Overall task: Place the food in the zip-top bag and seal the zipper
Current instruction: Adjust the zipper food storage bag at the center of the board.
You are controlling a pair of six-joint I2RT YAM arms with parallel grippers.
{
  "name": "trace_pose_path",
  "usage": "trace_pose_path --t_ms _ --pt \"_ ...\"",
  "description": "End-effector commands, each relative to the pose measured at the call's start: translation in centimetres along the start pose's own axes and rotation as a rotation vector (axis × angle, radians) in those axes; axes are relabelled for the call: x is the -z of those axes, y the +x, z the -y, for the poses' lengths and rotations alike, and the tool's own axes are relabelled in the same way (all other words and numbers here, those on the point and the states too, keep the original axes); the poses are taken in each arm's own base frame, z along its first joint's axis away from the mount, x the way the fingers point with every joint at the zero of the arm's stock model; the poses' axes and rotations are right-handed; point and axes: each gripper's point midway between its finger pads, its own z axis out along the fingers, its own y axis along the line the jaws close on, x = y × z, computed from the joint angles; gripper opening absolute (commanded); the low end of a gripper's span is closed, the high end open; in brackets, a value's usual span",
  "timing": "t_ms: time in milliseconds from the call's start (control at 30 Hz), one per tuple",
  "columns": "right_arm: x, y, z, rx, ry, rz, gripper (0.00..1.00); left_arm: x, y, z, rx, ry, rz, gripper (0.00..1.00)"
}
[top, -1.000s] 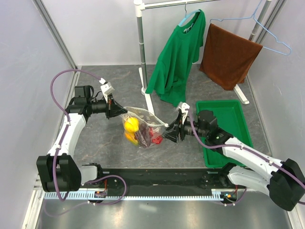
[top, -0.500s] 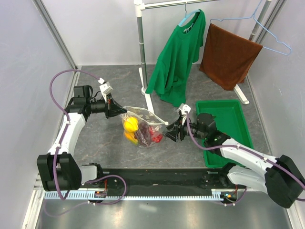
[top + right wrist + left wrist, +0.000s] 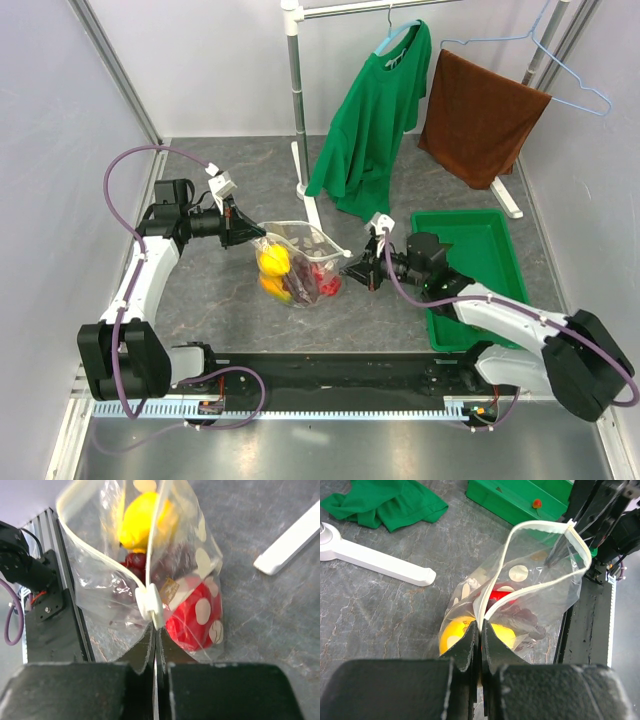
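In the top view the zip-top bag (image 3: pixel 300 262) is near the middle of the grey surface (image 3: pixel 220 310), between the two arms. The left fingers (image 3: pixel 468 642) are pressed together on the bag's mouth edge at its 10 o'clock end, with the thin plastic pinched flat between them. The right fingers (image 3: pixel 146 652) are shut just below the opposite end of the mouth, at about 3 o'clock of the bag. Between the two hands the zipper (image 3: pixel 540 526) is not joined. Its two white lips bow apart and make an open loop, seen clearly from the left wrist.

Most of the food is inside the bag; a small red-orange piece is still in the green tray. The yellow mango-like fruit (image 3: pixel 451 639) lies at the end near the left fingers, the red pepper-like piece (image 3: pixel 192 622) lies at the end near the right fingers, and the dark grape bunch (image 3: pixel 134 561) is between them. The lower part of the bag hangs toward the surface; whether it rests there I cannot tell.

The green tray (image 3: pixel 495 250) stands at 3 o'clock of the bag, partly under the right arm. A green shirt (image 3: pixel 375 120) and a brown towel (image 3: pixel 480 115) hang at 12 to 1 o'clock. The white foot (image 3: pixel 375 562) of the rack lies on the surface near the bag.
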Motion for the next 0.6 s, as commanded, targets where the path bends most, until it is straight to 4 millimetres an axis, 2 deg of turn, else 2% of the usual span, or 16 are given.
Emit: trace_pose_path --t_ms 0,67,100,133,200,300,333,367,400,467,500,533,567 --pt "1.5 -5.3 -1.8 0.098 -0.021 0.112 0.00 0.2 -0.6 0.1 -0.030 0.006 0.017 0.02" --pt "2.6 -5.7 -2.1 0.128 -0.006 0.102 0.00 0.4 -0.7 -0.2 -0.044 -0.009 0.008 0.02" --pt "3.0 -6.5 -2.3 0.140 0.002 0.110 0.00 0.5 -1.1 -0.2 -0.068 -0.016 0.007 0.02" --pt "3.4 -6.1 -2.2 0.131 0.011 0.081 0.00 0.7 -1.2 -0.3 -0.097 -0.023 0.001 0.02" --pt "4.2 -7.3 -2.5 0.164 0.021 0.094 0.00 1.1 -1.8 0.0 -0.127 -0.038 -0.008 0.02" --pt "4.2 -6.0 -2.1 0.166 0.031 0.028 0.02 1.3 -2.2 0.7 -0.149 -0.022 -0.007 0.02" --pt "4.0 -5.3 -1.6 0.152 0.042 0.003 0.12 1.4 -2.3 0.8 -0.152 -0.022 -0.006 0.02" --pt "3.9 -4.8 -1.5 0.145 0.038 -0.007 0.32 1.3 -2.2 0.8 -0.151 -0.018 -0.006 0.02" --pt "3.8 -3.3 -1.4 0.106 0.037 -0.019 0.39 1.3 -2.1 0.7 -0.147 -0.016 -0.007 0.02" --pt "3.6 -3.8 -1.2 0.108 0.045 0.058 0.57 1.2 -2.0 0.6 -0.138 -0.019 -0.011 0.02" --pt "3.6 -2.3 -0.7 0.082 0.053 0.052 0.62 1.2 -1.9 0.5 -0.134 -0.016 -0.012 0.02" --pt "3.4 -2.9 -0.6 0.097 0.055 0.094 0.67 1.2 -1.8 0.5 -0.128 -0.013 -0.011 0.02" --pt "3.1 -2.3 -0.2 0.086 0.062 0.086 0.69 1.1 -1.9 0.7 -0.130 -0.005 -0.008 0.02"
